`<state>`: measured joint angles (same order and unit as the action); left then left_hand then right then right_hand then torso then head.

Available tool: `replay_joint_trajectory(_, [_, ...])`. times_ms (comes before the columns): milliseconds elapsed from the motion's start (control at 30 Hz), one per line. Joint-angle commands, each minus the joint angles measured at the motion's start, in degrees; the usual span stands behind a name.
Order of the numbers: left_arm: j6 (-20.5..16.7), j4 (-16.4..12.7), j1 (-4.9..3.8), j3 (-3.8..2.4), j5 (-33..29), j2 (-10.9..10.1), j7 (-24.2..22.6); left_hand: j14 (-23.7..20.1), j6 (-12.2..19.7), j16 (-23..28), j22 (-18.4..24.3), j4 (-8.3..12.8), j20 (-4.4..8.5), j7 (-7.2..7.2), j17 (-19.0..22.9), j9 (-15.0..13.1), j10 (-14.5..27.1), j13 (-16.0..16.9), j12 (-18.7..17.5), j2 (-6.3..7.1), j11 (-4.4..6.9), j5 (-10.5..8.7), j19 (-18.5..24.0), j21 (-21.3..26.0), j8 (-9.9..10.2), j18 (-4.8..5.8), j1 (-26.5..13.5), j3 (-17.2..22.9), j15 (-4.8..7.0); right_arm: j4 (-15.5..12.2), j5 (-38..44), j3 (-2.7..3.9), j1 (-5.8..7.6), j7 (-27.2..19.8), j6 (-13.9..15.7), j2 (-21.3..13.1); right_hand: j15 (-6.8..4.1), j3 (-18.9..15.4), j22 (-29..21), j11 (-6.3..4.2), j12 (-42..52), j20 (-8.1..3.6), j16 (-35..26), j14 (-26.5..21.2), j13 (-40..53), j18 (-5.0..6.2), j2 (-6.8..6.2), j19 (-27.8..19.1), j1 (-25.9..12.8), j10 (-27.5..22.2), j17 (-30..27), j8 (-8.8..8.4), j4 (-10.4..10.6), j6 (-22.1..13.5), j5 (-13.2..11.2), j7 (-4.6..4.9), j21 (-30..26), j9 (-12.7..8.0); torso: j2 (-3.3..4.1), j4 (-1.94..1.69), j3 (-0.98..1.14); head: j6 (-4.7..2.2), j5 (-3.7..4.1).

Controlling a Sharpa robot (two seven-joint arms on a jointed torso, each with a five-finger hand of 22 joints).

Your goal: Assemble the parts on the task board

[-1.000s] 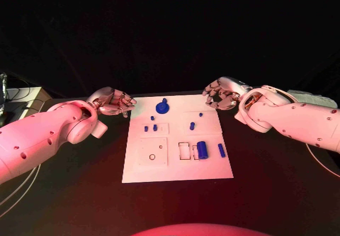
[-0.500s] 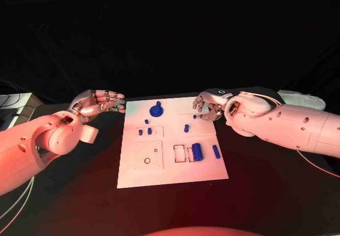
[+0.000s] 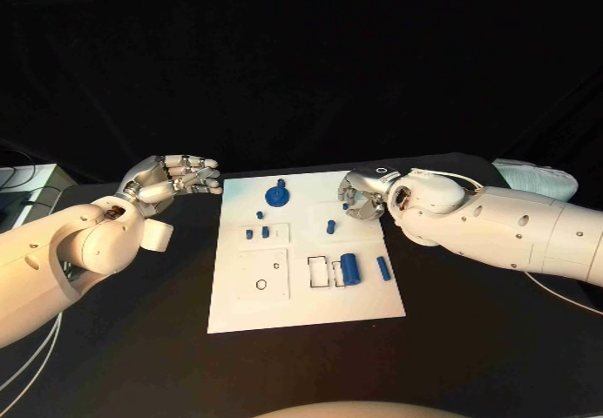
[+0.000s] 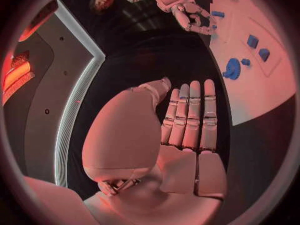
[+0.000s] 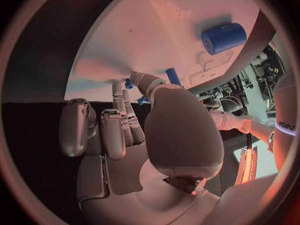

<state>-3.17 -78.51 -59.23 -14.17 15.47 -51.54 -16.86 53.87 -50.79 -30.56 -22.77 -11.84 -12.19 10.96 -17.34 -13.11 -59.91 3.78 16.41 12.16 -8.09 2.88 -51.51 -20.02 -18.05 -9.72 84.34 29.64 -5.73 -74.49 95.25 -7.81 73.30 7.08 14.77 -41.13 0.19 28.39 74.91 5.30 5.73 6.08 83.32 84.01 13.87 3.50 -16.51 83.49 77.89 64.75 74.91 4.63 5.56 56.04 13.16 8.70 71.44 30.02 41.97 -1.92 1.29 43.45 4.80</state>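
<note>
The white task board point(image 3: 301, 300) lies mid-table. On it are a blue disc with a knob point(image 3: 276, 193), small blue pegs point(image 3: 256, 232), another peg point(image 3: 330, 226), a thick blue cylinder point(image 3: 350, 268) and a slim bar point(image 3: 383, 268). My right hand point(image 3: 362, 193) hovers over the board's far right corner with its fingers loosely bent and nothing in them. In the right wrist view its thumb point(image 5: 145, 80) points at the board point(image 5: 156, 30) close to a small peg point(image 5: 173, 76). My left hand point(image 3: 170, 181) floats off the board's far left corner, fingers straight and empty point(image 4: 187, 120).
A pale object point(image 3: 534, 178) lies at the table's far right, behind my right arm. A light-coloured box point(image 3: 25, 187) stands past the table's left edge. Bare black table point(image 3: 490, 322) surrounds the board.
My right hand has come in from beyond the board's far right corner to hover over it. My left hand has turned. The head camera shifted.
</note>
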Motion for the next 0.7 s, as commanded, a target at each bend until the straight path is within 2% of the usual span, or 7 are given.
replay_joint_trajectory(33, [0.0, -0.3, 0.05, -0.08, -1.2, 0.0, -1.2, 0.5, -0.2, 0.3, 0.1, 0.3, 0.03, 0.15, -0.1, 0.1, -0.5, 0.1, -0.2, 0.11, 0.07, 0.05, -0.4, 0.3, 0.2, -0.74, -0.5, -0.2, 0.05, -0.1, 1.7, -0.1, -0.42, 0.6, -1.2, 0.3, 0.37, 1.3, 5.3, -0.11, -0.4, 0.06, -0.2, 2.9, -1.0, 0.33, 0.6, 0.0, 0.0, 0.4, 1.3, 0.06, 0.4, 1.3, -2.1, -0.02, -0.1, -0.5, 0.07, 0.04, 0.07, 0.11, -0.25])
replay_joint_trajectory(167, [-0.2, -0.3, 0.06, -0.1, -1.2, -0.1, -1.0, 0.6, -0.2, 0.3, 0.1, 0.3, 0.05, 0.2, -0.2, 0.1, -0.6, 0.1, -0.3, 0.02, 0.06, 0.05, -0.5, 0.4, 0.2, -0.74, -0.6, -0.2, 0.05, -0.1, 1.4, -0.1, -0.66, 0.3, -0.7, 0.5, 0.26, 2.7, 5.3, -0.24, -0.4, -0.05, -0.2, 2.9, -1.6, 0.34, 1.14, 0.1, 0.3, 0.9, 1.3, 0.27, 0.6, 2.1, -2.6, -0.21, -0.1, -0.8, 0.0, 0.1, 0.13, 0.27, -0.32])
replay_joint_trajectory(367, [-0.6, -0.4, 0.06, -0.12, -1.6, -0.1, -0.8, 0.9, -0.3, 0.4, 0.2, 0.3, 0.09, 0.27, -0.3, 0.1, -0.7, 0.1, -0.4, -0.11, 0.05, 0.06, -0.8, 0.5, 0.3, -0.75, -0.6, -0.2, 0.08, -0.1, 1.0, -0.11, -0.85, -0.1, -0.9, 0.5, -0.15, 5.7, 5.6, -0.7, -0.1, -0.39, -0.1, 3.0, -2.6, 0.26, 2.06, 0.3, 0.9, 2.6, 1.4, 1.23, 0.4, 4.2, -3.6, -0.64, 0.3, -0.9, 0.0, 0.1, 0.12, 0.4, -0.35])
replay_joint_trajectory(433, [-0.7, -0.5, 0.06, -0.12, -1.9, -0.1, -0.7, 5.6, -0.6, -2.9, -0.5, 1.2, 1.22, -0.2, -2.4, 0.3, -3.5, 0.8, 0.9, -0.43, 1.0, 0.11, -4.4, -1.4, 0.4, -0.96, -0.3, -1.0, 1.5, -0.1, 1.0, -0.11, -0.9, -0.2, -1.2, 0.6, -0.25, 6.9, 5.6, -0.82, -0.2, -0.5, -0.1, 3.0, -3.0, 0.26, 2.87, 0.3, 1.2, 2.9, 1.4, 1.69, 0.2, 5.0, -3.8, -0.81, 0.2, -0.8, -0.01, 0.08, 0.13, 0.42, -0.37])
replay_joint_trajectory(467, [-0.7, -0.6, 0.06, -0.12, -2.0, -0.1, -0.7, 5.8, -0.8, -3.8, -0.9, 1.4, 1.75, -0.38, -3.2, 0.4, -3.9, 0.9, 1.0, -0.62, 1.25, 0.05, -5.2, -1.9, 0.5, -0.82, -0.4, -1.4, 1.77, -0.2, 0.9, -0.11, -0.93, -0.3, -1.3, 0.7, -0.36, 8.0, 5.6, -0.96, -0.2, -0.6, -0.1, 3.0, -3.2, 0.27, 3.54, 0.3, 1.5, 3.2, 1.4, 2.08, -0.2, 5.6, -4.3, -0.96, 0.2, -0.7, -0.02, 0.07, 0.14, 0.44, -0.4])
replay_joint_trajectory(533, [-0.8, -0.7, 0.06, -0.12, -2.2, 0.0, -0.6, 5.8, -0.8, -4.1, -1.0, 1.5, 1.87, -0.43, -3.5, 0.5, -4.0, 1.0, 1.1, -0.65, 1.29, 0.05, -5.2, -2.1, 0.6, -0.77, -0.4, -1.5, 1.83, -0.2, 0.9, -0.11, -1.0, -0.4, -1.5, 0.7, -0.55, 9.1, 5.7, -1.21, -0.1, -0.78, -0.1, 3.0, -3.5, 0.26, 4.12, 0.4, 1.7, 4.1, 1.3, 2.75, -0.8, 6.5, -4.4, -1.18, 0.2, -0.5, -0.01, 0.1, 0.14, 0.45, -0.46])
replay_joint_trajectory(700, [-0.9, -0.9, 0.06, -0.12, -2.4, 0.0, -0.6, 5.1, -1.0, -4.3, -1.1, 1.6, 1.99, -0.46, -4.0, 0.6, -3.6, 1.0, 0.9, -0.71, 1.24, 0.05, -5.0, -2.1, 0.6, -0.64, -0.4, -1.7, 1.76, -0.4, 0.9, -0.11, -1.12, -0.5, -1.3, 0.9, -0.7, 9.7, 5.8, -1.38, -0.1, -0.93, -0.2, 3.0, -3.8, 0.24, 4.44, 0.4, 1.5, 4.7, 1.3, 3.35, -1.4, 7.1, -4.5, -1.3, 0.3, -0.2, 0.02, 0.14, 0.13, 0.55, -0.47])
